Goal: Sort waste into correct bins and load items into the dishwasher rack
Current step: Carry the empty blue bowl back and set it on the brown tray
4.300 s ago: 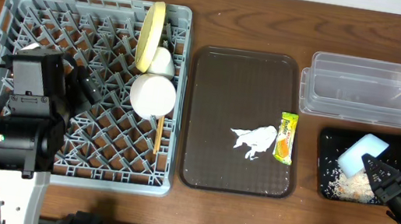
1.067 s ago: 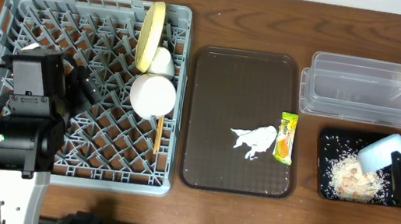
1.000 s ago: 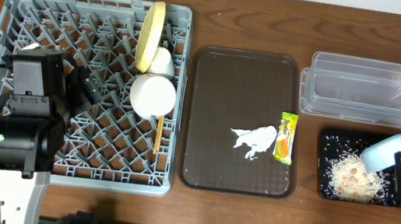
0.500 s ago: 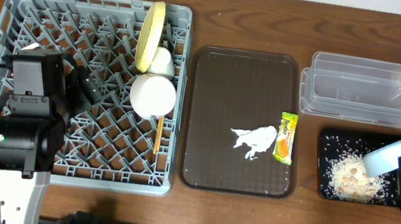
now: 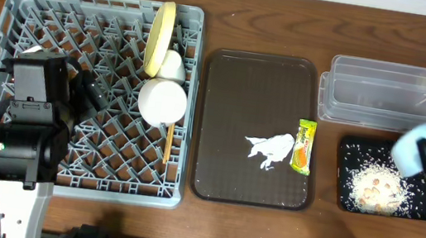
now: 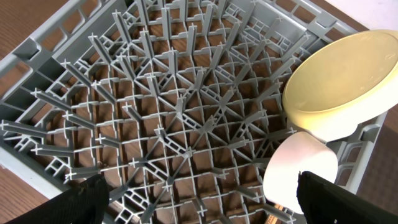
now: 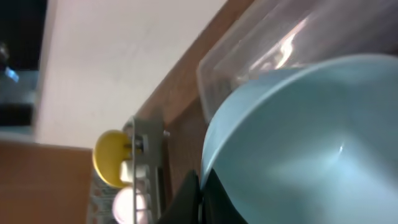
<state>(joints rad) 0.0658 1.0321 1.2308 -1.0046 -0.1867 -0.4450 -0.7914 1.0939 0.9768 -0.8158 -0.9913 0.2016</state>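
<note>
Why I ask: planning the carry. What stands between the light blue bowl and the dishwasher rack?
Only the brown serving tray, lying flat with the napkin and wrapper on it. Along the edge of the dishwasher rack nearest the light blue bowl stand the yellow plate, cup and white bowl.

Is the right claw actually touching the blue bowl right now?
Touching. The right wrist view shows the right claw clamped on the rim of the light blue bowl.
</note>
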